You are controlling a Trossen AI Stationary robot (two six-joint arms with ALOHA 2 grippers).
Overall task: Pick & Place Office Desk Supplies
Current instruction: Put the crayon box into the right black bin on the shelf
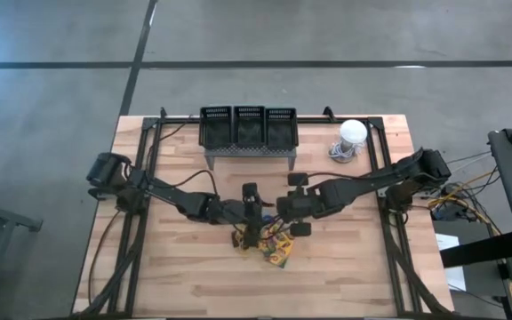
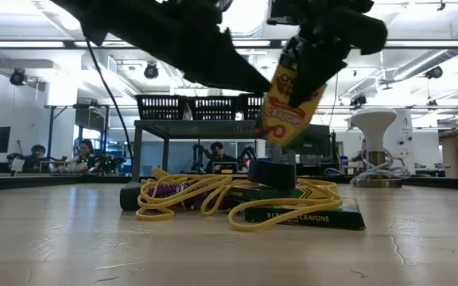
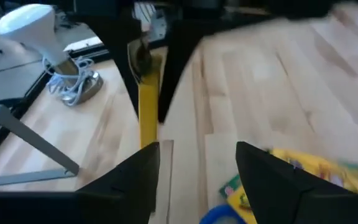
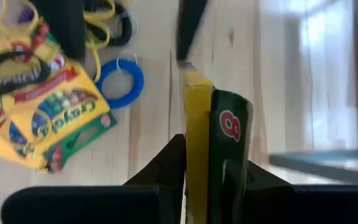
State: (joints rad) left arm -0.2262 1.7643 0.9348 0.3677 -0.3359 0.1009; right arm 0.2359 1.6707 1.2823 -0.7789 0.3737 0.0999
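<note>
The right pincer (image 4: 211,180) was clamped on a crayon box (image 4: 215,134), gripping its broad faces so that the box hung on edge, lifted clear of the table (image 1: 185,276). In the low view the box (image 2: 291,99) was tilted in the air above the pile, with nothing beneath it but the remaining supplies. Gripping across the thin dimension suited the pincer's short opening, and holding the box high kept it from dragging the loops below.

The left pincer (image 3: 197,165) stood with its fingers apart and held nothing. It was raised above the pile, facing the lifted box (image 3: 148,106), probably placed there to pin down or take the next item.

The remaining supplies lay clustered near the table's centre: more crayon boxes (image 4: 39,115) stacked flat, yellow bands (image 2: 213,199) draped over them, a purple band (image 2: 169,189) among the yellow, and a blue band (image 4: 120,84) lying flat just beside the stack. The tangle made it likely that a box would drag a band along when lifted.

The grey stand (image 1: 249,133) with its black bins stood at the far edge, well apart from the pile, and was the probable destination
</note>
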